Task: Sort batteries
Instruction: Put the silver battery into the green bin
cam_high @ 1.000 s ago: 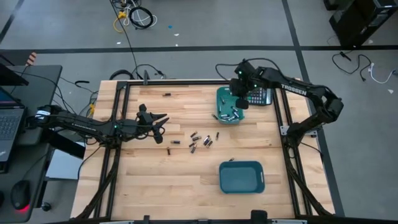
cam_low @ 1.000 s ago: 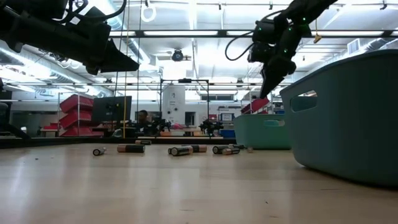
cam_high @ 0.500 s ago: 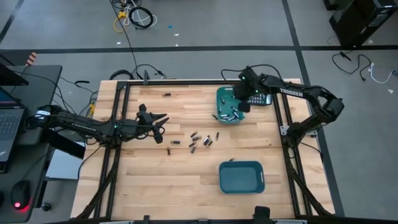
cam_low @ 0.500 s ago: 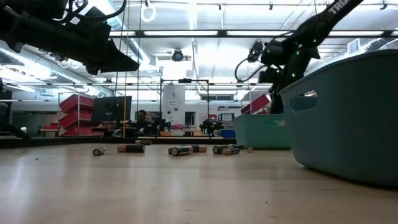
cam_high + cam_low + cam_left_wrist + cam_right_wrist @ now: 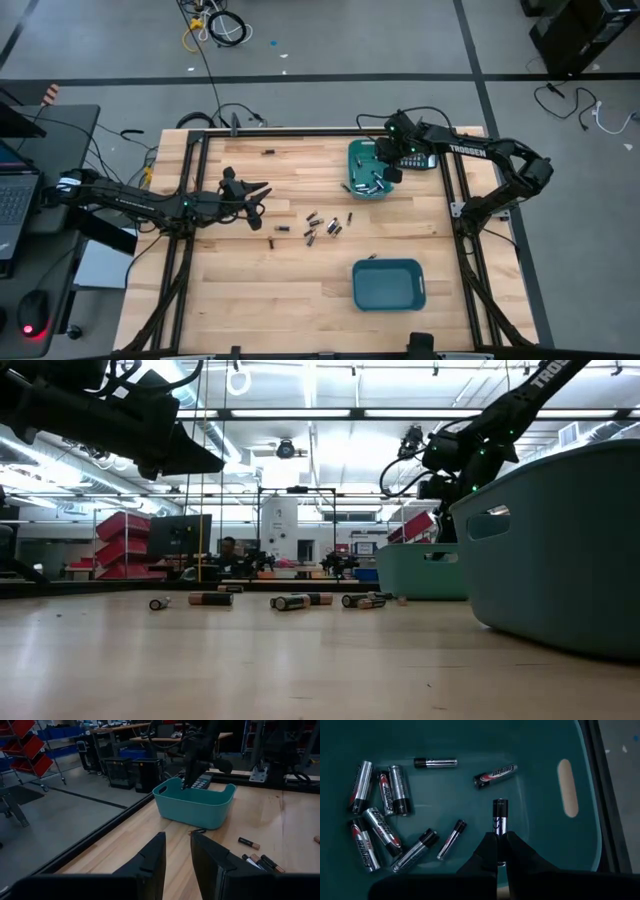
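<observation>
The far teal bin [image 5: 351,160] holds several silvery and black batteries [image 5: 380,815]. My right gripper [image 5: 384,172] is over this bin, shut and empty above one silver-and-black battery [image 5: 499,817]. Several loose batteries [image 5: 322,226] lie on their sides on the table's middle, also seen in the low view [image 5: 290,601]. My left gripper [image 5: 255,195] hovers left of them, slightly open and empty, as the left wrist view [image 5: 177,855] shows. A second teal bin [image 5: 388,285] stands near the front edge. My right gripper holds nothing between its two fingertips [image 5: 489,845]. The fingers point down into the far bin. The battery is beyond the fingertips, in line with them. I cannot tell whether its far end touches the bin floor.
A black calculator [image 5: 417,156] lies right of the far bin. One battery [image 5: 268,152] lies alone near the far edge, and another [image 5: 372,257] lies by the near bin's far rim. The near bin [image 5: 560,540] blocks the right of the low view.
My right gripper has gone down and a little toward the near edge, from above the far bin's far rim to low over its inside. It has stayed shut and empty.
</observation>
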